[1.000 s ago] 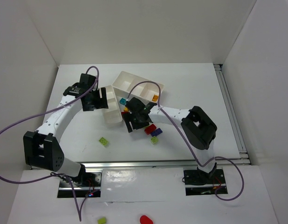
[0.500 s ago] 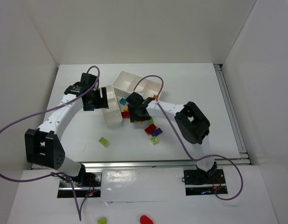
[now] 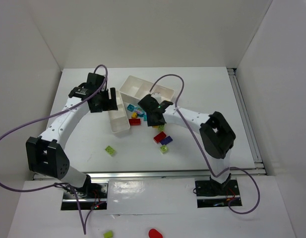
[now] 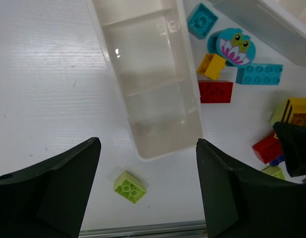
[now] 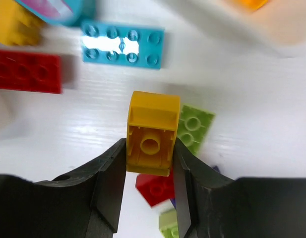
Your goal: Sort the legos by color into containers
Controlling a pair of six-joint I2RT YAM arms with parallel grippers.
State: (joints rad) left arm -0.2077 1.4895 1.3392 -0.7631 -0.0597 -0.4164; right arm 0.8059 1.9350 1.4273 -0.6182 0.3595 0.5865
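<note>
My right gripper point(image 5: 150, 149) is shut on an orange-yellow lego point(image 5: 152, 136), held above the pile with its hollow underside toward the camera. Under it lie a cyan plate point(image 5: 123, 43), a red brick point(image 5: 27, 71) and a lime green brick point(image 5: 195, 127). From above, the right gripper point(image 3: 153, 115) hangs just in front of the wider white tray point(image 3: 141, 89). My left gripper point(image 3: 105, 99) is open and empty over the narrower tray point(image 4: 157, 74). A lime green lego point(image 4: 129, 187) lies on the table between its fingers and past that tray's end.
More legos lie near the trays: red point(image 3: 159, 137), purple point(image 3: 166, 141), lime green point(image 3: 164, 148) and, apart, lime green point(image 3: 110, 150). A round cyan flower piece point(image 4: 234, 44) sits beside the narrow tray. A metal rail point(image 3: 167, 173) marks the near edge. A red blob point(image 3: 154, 233) lies beyond it.
The right gripper closed on the orange-yellow lego and lifted it. The left gripper moved a little farther back over the narrower tray, still open.
</note>
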